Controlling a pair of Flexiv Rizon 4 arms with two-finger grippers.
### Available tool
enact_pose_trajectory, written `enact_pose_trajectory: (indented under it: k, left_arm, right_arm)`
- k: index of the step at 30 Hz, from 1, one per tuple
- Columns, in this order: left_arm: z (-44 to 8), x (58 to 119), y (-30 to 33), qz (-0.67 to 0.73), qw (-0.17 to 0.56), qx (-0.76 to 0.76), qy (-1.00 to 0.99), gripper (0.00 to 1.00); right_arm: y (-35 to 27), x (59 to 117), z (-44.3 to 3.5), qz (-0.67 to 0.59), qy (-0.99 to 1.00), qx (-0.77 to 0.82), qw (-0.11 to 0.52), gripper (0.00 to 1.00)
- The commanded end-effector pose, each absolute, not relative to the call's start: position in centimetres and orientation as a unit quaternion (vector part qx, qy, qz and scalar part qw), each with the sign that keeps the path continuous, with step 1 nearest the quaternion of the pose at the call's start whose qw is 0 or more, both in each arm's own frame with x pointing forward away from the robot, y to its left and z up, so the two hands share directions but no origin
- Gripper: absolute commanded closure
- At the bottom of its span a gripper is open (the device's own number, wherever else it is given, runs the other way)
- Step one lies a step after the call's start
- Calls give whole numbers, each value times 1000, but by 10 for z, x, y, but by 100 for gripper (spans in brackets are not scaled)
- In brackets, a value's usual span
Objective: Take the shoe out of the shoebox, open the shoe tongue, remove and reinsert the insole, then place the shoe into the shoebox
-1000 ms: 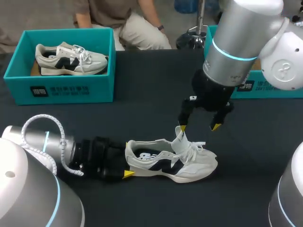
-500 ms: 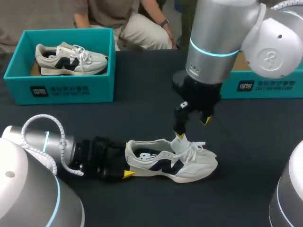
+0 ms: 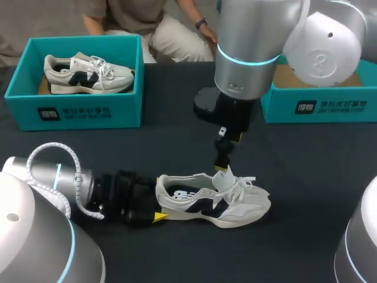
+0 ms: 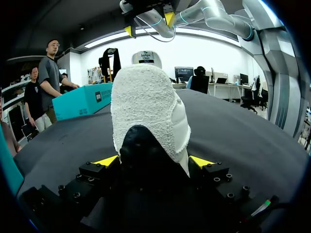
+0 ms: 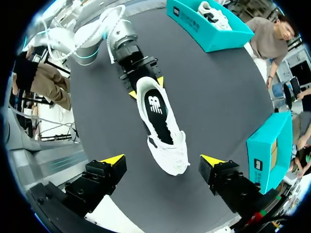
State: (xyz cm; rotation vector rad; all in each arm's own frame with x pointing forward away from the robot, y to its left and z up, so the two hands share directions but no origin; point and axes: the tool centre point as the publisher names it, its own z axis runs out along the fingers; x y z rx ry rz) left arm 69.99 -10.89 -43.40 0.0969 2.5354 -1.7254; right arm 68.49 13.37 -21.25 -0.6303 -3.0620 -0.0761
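A white and black shoe [image 3: 235,203] lies on its side-free sole on the dark table, toe to the right. My left gripper [image 3: 158,205] is shut on its heel; in the left wrist view the heel [image 4: 146,107] fills the space between the yellow tips. My right gripper [image 3: 227,154] hangs open just above the tongue and laces. Seen from the right wrist, the shoe [image 5: 160,121] lies ahead between the wide-apart fingers of the right gripper [image 5: 163,160], and the insole [image 5: 154,104] shows inside the shoe.
A teal shoebox [image 3: 88,112] at the back left holds a second shoe [image 3: 88,73]. Another teal shoebox [image 3: 330,106] stands at the back right, partly behind my right arm. Bare table lies in front of and to the right of the shoe.
My right arm has swung left and turned, bringing its open gripper down over the shoe's tongue. The left gripper and the shoe have stayed put.
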Motion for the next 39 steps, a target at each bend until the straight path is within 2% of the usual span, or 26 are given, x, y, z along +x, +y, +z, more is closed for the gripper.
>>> enact_pose_trajectory:
  k: [1,5,26,29,39]
  left_arm:
    - [-438,699,-110,-561,37,31,827,100]
    - [-438,699,-110,-561,37,31,827,100]
    - [-438,699,-110,-561,37,31,827,100]
    - [-438,699,-110,-561,37,31,827,100]
    - [-438,699,-110,-561,37,31,827,100]
  right_arm:
    - [141,686,-205,-84,-992,-94,13,0]
    - [153,687,-202,-87,-992,-82,30,0]
    - [153,687,-202,-87,-992,-82,30,0]
    - [163,691,-208,-123,-992,-11,30,0]
    - [193,687,-220,-109,-992,-25,49,0]
